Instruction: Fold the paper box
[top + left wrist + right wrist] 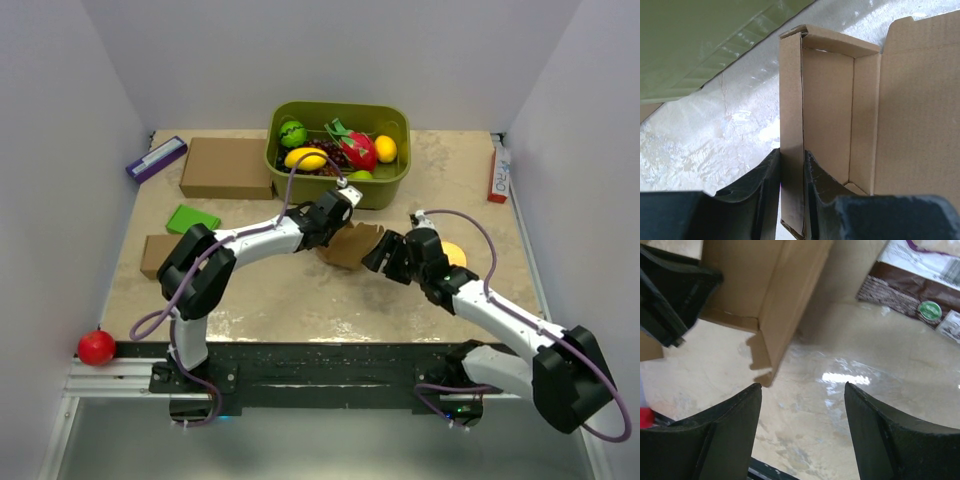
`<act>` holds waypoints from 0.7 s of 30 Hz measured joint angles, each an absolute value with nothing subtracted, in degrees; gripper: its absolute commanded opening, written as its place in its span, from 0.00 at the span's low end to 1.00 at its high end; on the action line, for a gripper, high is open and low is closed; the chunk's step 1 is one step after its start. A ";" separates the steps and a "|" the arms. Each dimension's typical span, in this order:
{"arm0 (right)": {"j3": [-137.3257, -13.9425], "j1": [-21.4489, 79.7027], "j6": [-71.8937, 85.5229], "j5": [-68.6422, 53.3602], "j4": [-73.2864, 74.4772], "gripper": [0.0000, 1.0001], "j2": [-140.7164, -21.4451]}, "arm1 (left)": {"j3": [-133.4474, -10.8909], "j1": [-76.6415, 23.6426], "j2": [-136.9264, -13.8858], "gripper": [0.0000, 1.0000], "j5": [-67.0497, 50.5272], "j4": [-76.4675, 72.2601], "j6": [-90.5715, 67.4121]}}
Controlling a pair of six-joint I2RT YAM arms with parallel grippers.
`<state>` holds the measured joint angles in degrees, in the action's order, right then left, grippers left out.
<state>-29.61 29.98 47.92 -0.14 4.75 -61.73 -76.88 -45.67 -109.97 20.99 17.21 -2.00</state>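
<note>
Nearest the lens, the left gripper [791, 162] is seen closed on one side wall of the paper box [827, 115]. The wall is pinched upright, apparently so that it is held raised while the other flaps are folded. The box is found around the middle of the bench [300, 295], just in front of the green bin [385, 192] that is set at the far edge. The right gripper [802, 387] is spread wide with nothing between its fingers. It is placed just beside a lower corner of the box, probably in readiness to press a flap. From above, the box is largely covered by the two grippers. The pinched wall's near end is cut off, and whether any tab is locked cannot be told.
</note>
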 measured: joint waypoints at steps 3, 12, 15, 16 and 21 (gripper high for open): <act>-32.14 29.98 48.93 0.10 4.95 0.71 -62.83 | -76.34 -45.67 -109.62 0.27 20.71 16.99 -2.37; -39.11 29.98 49.21 1.43 5.17 0.68 -70.57 | -76.27 -45.67 -109.30 0.27 19.70 17.26 -2.44; -40.14 29.98 48.56 2.35 5.58 0.65 -74.41 | -76.27 -45.69 -109.25 0.28 19.62 17.30 -2.46; -40.27 29.98 48.38 2.57 5.80 0.64 -75.26 | -76.27 -45.69 -109.25 0.28 19.62 17.30 -2.46; -40.38 29.98 47.29 3.64 6.02 0.42 -76.77 | -76.27 -45.74 -109.25 0.29 19.44 17.43 -2.46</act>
<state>-40.38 29.98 47.29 3.64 6.02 -76.77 -76.27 -45.74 -109.25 19.44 17.43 -2.46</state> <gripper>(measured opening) 0.544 0.282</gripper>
